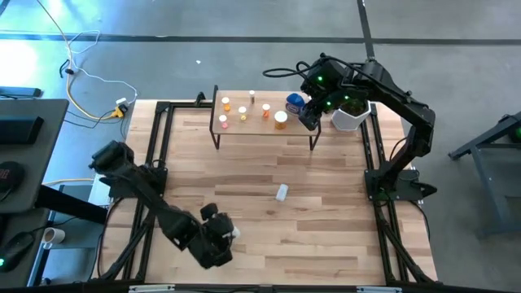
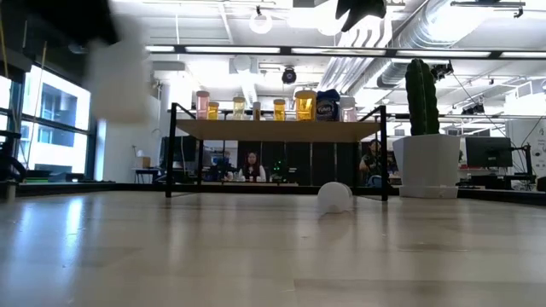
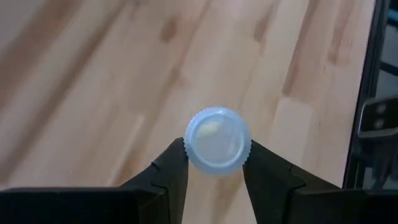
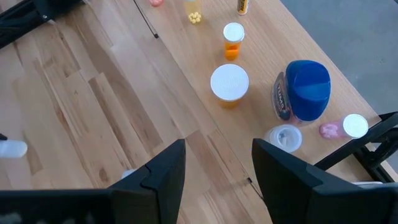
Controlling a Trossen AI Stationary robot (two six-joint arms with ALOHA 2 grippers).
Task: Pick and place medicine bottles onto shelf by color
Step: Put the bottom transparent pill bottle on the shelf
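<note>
The left gripper clamps a white-capped bottle upright for carrying to the shelf, while the right gripper hangs open above it, released.

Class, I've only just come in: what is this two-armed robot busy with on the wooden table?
It is sorting small medicine bottles onto the low wooden shelf with black legs. The left gripper, near the table's front edge, is shut on a white-capped bottle. The right gripper hangs open above the shelf's right end, beside the large blue bottle, holding nothing. Several orange and clear bottles already stand on the shelf. One small white bottle lies alone mid-table.
</note>
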